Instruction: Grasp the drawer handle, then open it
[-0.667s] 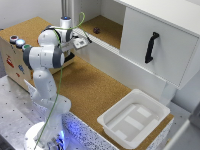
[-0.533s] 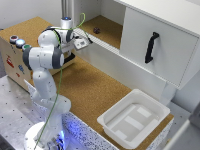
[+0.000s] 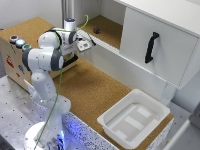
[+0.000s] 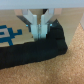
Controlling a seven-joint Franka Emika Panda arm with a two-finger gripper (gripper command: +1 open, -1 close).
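Note:
The drawer handle (image 3: 151,47) is a short black bar on the wooden box's drawer, at the exterior view's left. My gripper (image 3: 84,44) hangs beside the wooden box (image 3: 15,60), its fingers hooked behind the handle, pulling it. In the wrist view the gripper (image 4: 40,34) has its two fingers pressed together with nothing between them, at the black handle (image 4: 35,50), above cork floor. The handle and drawer front are in the wrist view.
A shallow white plastic tray (image 3: 111,126) lies on the cork floor (image 3: 90,90) at the lower right. A wooden box with coloured buttons (image 3: 16,40) stands at the left. An open cork-floored shelf (image 3: 107,27) lies behind the gripper.

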